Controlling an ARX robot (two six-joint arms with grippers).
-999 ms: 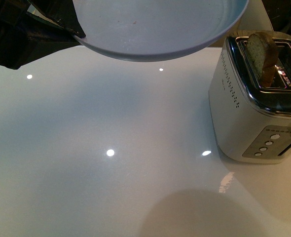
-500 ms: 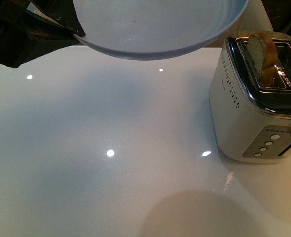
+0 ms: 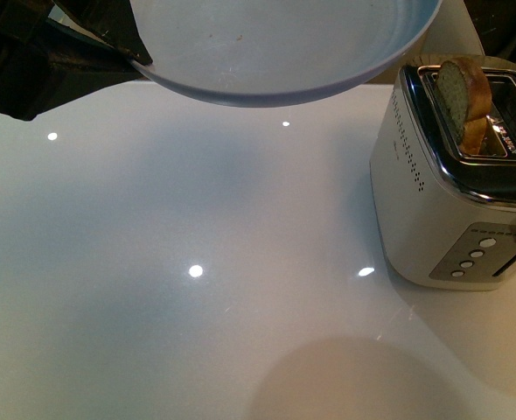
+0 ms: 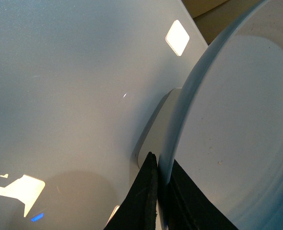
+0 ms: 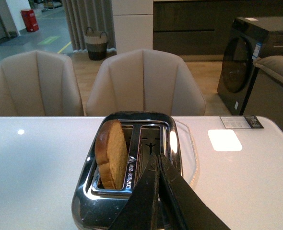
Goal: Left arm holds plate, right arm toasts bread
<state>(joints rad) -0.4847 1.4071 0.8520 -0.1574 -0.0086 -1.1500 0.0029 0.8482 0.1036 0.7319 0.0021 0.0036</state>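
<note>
Bread (image 3: 462, 87) stands half out of toaster (image 3: 415, 201) slot, right edge of bench (image 3: 197, 262); since a second ago unchanged, not sunk. Toasting probably not started. Right gripper (image 5: 157, 160) pinched together, empty, above toaster. Left gripper (image 4: 161, 172) clamps rim of plate (image 3: 284, 52), raised over far edge.

The glossy table (image 3: 197, 350) is lit from overhead, and small lamp reflections are mirrored as bright dots left of the toaster (image 3: 424, 210). A soft bluish shadow is cast under the plate (image 3: 284, 52), left of the toaster. The front view is rendered soft and dim; glare is seen on the toaster's chrome in the sharper right wrist view.
</note>
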